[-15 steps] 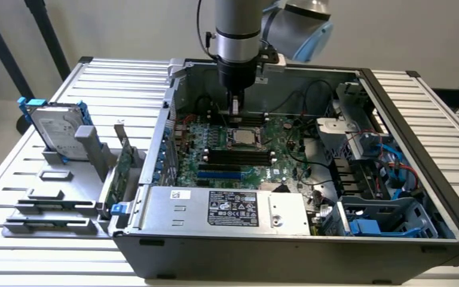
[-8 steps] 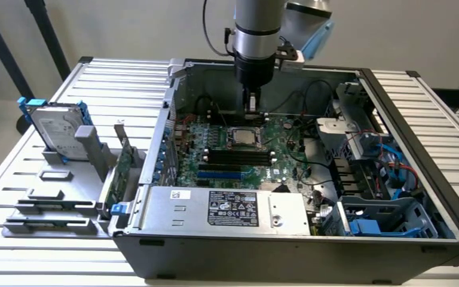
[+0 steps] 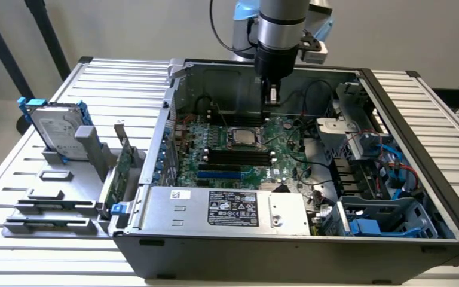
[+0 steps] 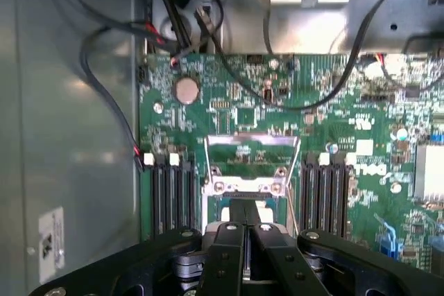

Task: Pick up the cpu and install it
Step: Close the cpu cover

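Silver cpu (image 3: pixel 245 136), one only, sits in the motherboard (image 3: pixel 285 156) socket, at 7 o'clock from the two fingers (image 3: pixel 271 95) in the exterior view. Fingers pressed together, clear of it.

One open computer case (image 3: pixel 293 251) sits on one bench (image 3: pixel 22 263). Inside the case there are one green motherboard (image 3: pixel 285 134), one cpu (image 3: pixel 244 136), one silver box with a black label (image 3: pixel 229 209) and one round coin battery (image 4: pixel 186 90). Two banks of black memory slots (image 4: pixel 170 192) flank the socket. Outside the case stand one hard drive with blue brackets (image 3: pixel 54 122) and one green card (image 3: pixel 119 173). One arm (image 3: pixel 281 24) carries one claw (image 3: pixel 271 100).
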`<state>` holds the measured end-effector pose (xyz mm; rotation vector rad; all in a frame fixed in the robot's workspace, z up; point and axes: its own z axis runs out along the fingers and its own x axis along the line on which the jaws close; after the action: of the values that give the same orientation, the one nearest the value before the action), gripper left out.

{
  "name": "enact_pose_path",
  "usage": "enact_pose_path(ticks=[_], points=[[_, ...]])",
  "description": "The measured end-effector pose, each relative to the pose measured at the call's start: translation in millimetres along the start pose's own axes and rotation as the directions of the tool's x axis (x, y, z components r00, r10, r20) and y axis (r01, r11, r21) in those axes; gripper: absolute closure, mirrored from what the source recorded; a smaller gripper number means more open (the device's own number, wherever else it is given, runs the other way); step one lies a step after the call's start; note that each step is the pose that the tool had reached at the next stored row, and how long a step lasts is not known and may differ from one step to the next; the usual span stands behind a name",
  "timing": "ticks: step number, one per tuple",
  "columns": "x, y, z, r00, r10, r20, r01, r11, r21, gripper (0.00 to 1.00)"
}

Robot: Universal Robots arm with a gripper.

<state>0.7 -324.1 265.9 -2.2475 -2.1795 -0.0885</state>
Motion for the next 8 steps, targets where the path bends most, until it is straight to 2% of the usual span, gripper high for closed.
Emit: enact_pose_path(ticks=[4,8], points=[[0.9,18.5,-6.9,1.0000,0.000,-0.0021,0.000,1.0000,0.0025,0.89],[1.4,36.9,-8.8,1.0000,0.000,-0.0025,0.000,1.0000,0.0036,0.89]])
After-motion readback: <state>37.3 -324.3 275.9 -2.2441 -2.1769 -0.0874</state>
